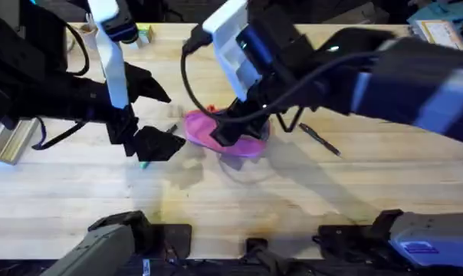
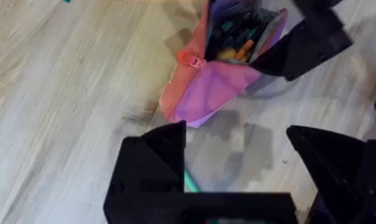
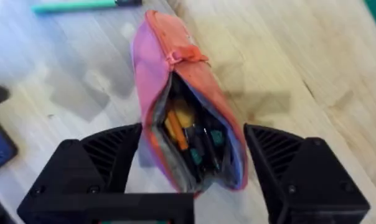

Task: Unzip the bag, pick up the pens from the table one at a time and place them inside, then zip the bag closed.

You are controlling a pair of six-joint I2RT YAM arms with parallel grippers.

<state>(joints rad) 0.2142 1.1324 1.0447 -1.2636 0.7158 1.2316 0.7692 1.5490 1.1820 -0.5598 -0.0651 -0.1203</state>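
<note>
Light wood surface [image 1: 216,199] carries the pink bag [image 3: 175,93], unzipped, lying between the spread fingers of the right hand [image 3: 194,180], its red-pull end pointing away. Left hand [image 2: 238,168] gapes beside it, seemingly over the green pen [image 3: 76,6]; the black pen [image 1: 320,139] lies apart.

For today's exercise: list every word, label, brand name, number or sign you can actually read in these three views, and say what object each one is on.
None can be read.
The bag carries no visible lettering in either wrist view.
The green pen and the black pen show no legible marking.
Items at the table's far right corner may carry print, but it is too blurred to read.
</note>
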